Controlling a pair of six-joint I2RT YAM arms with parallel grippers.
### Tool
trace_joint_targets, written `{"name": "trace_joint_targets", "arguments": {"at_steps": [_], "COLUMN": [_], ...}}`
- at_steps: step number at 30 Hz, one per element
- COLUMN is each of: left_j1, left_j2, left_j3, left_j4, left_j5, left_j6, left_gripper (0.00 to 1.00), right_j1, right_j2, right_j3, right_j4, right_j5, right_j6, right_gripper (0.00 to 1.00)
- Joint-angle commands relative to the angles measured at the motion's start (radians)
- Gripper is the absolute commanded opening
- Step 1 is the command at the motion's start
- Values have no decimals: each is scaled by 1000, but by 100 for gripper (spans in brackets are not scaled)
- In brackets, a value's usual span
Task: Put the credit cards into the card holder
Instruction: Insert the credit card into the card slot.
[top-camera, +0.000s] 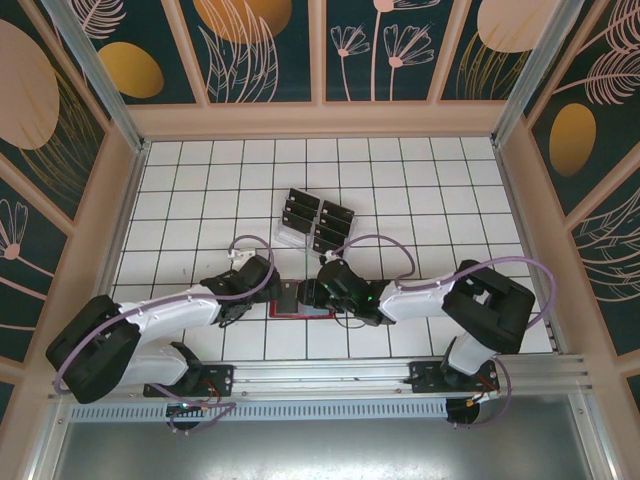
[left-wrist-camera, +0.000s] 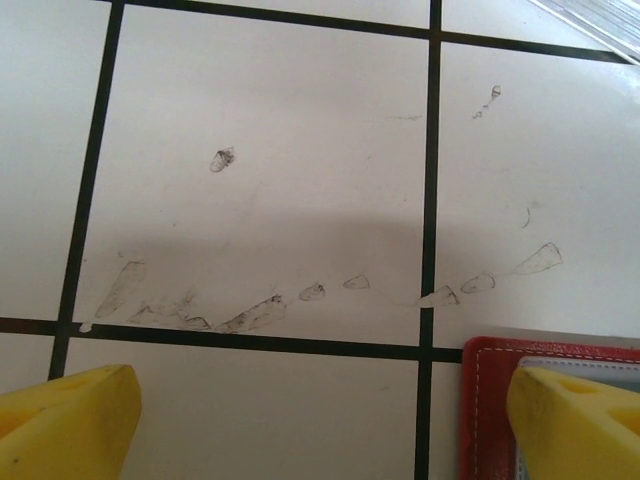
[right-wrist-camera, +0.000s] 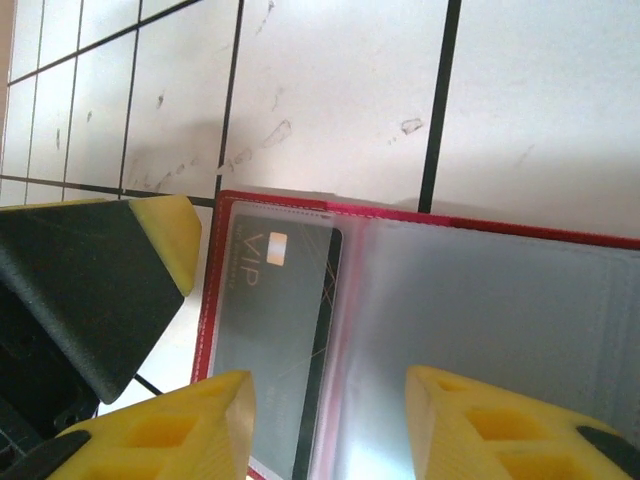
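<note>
The red card holder (top-camera: 303, 311) lies open and flat on the table near the front edge. In the right wrist view its red rim (right-wrist-camera: 300, 203) frames grey-blue clear pockets, and one dark credit card (right-wrist-camera: 275, 310) marked VIP sits inside the left pocket. My right gripper (right-wrist-camera: 325, 430) hovers open just over the pockets, holding nothing. My left gripper (left-wrist-camera: 320, 430) is open too, one yellow fingertip (left-wrist-camera: 575, 420) over the holder's red corner (left-wrist-camera: 490, 400). From above, left gripper (top-camera: 278, 293) and right gripper (top-camera: 314, 294) meet over the holder. Several more credit cards (top-camera: 297, 213) stand behind them.
A clear plastic slotted rack (top-camera: 290, 239) at mid-table holds those dark cards in two rows. The left gripper's black and yellow finger (right-wrist-camera: 110, 280) sits close beside the holder's left edge. White tiled table (top-camera: 440, 200) runs to wooden walls on three sides.
</note>
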Motion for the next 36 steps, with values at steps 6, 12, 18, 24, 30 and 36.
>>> {"name": "trace_joint_targets", "arguments": {"at_steps": [6, 12, 18, 24, 30, 36], "left_j1": [3, 2, 2, 2, 2, 2], "left_j2": [-85, -101, -95, -86, -84, -90], "left_j3": [-46, -73, -91, -102, -111, -118], "left_j4": [-67, -67, -46, -26, -16, -12], "left_j5": [10, 40, 55, 64, 67, 67], "left_j6": [-22, -29, -30, -30, -30, -32], "left_gripper": [95, 94, 93, 93, 93, 93], "right_j1": [26, 50, 64, 67, 68, 73], "right_j2": [-19, 38, 87, 108, 114, 91], "right_j3": [30, 62, 80, 85, 90, 93], "right_j4": [-35, -25, -14, -8, -9, -20], "right_j5": [23, 21, 19, 14, 12, 18], "right_j6": [-14, 5, 28, 38, 36, 36], "right_gripper": [31, 25, 24, 23, 20, 20]}}
